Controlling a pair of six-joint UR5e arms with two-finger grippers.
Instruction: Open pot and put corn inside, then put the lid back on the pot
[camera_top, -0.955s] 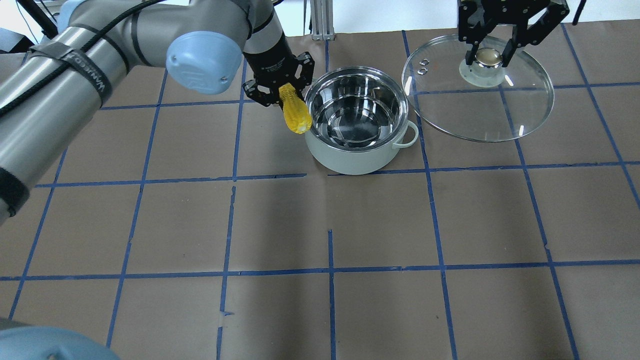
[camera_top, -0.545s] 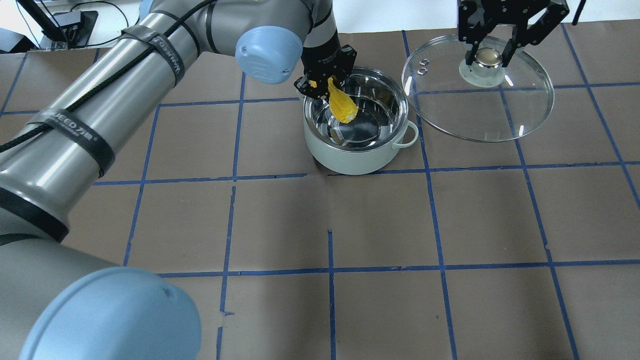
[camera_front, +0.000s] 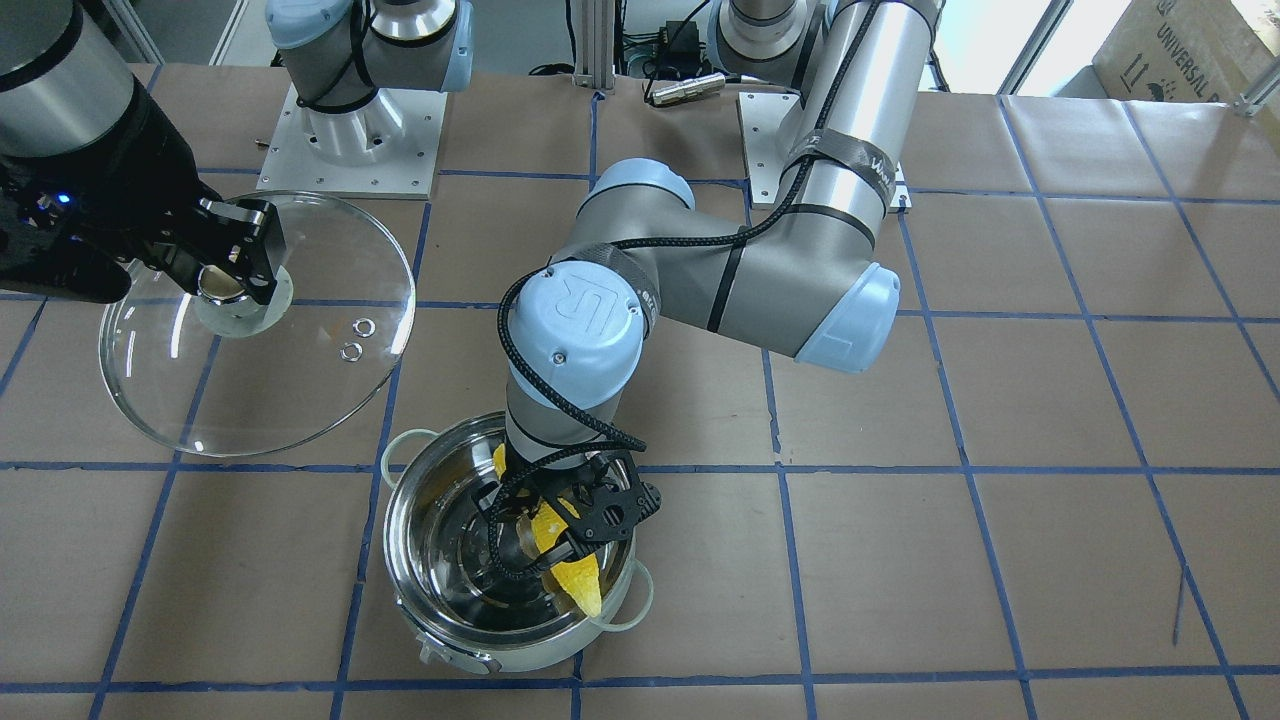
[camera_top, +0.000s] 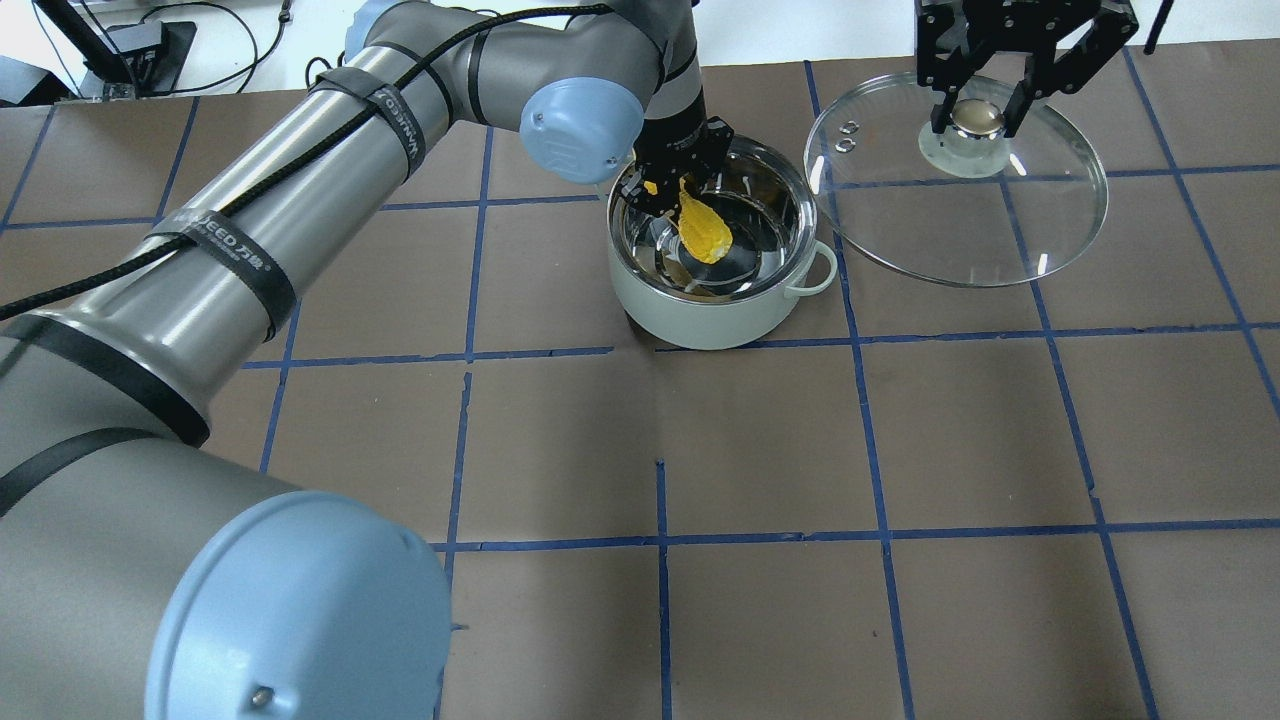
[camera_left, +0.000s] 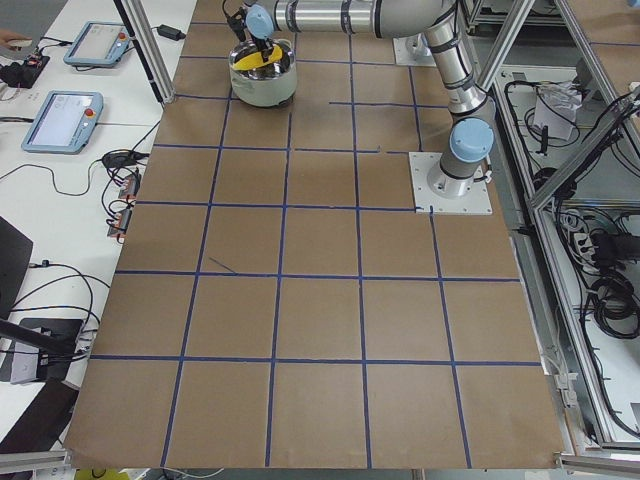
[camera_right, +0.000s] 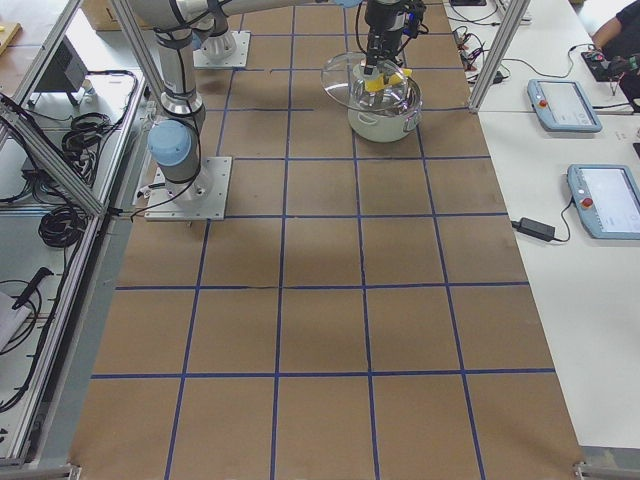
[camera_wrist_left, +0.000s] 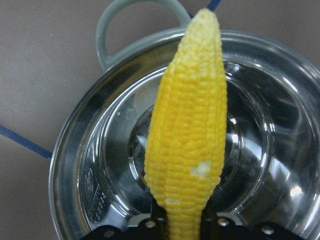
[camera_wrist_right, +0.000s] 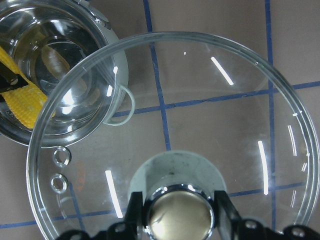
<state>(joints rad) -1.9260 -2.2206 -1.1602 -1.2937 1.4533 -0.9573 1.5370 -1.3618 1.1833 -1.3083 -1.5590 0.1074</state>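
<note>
The steel pot (camera_top: 700, 315) stands open on the table, also in the front view (camera_front: 480, 640). My left gripper (camera_top: 678, 185) is shut on the thick end of the yellow corn (camera_top: 705, 228) and holds it tilted over the pot's opening, tip over the rim near a handle. The corn also shows in the front view (camera_front: 578, 585) and the left wrist view (camera_wrist_left: 187, 140). My right gripper (camera_top: 978, 105) is shut on the knob (camera_wrist_right: 182, 215) of the glass lid (camera_top: 960, 225) and holds the lid to the right of the pot, well above the table.
Brown paper with a blue tape grid covers the table. The arm base plates (camera_front: 350, 140) stand at the robot's side. Teach pendants (camera_left: 62, 120) lie on the side bench beyond the table edge.
My left arm has carried the corn from the pot's left side to over the opening and lowered it towards the inside. My right gripper and the lid have stayed put.
</note>
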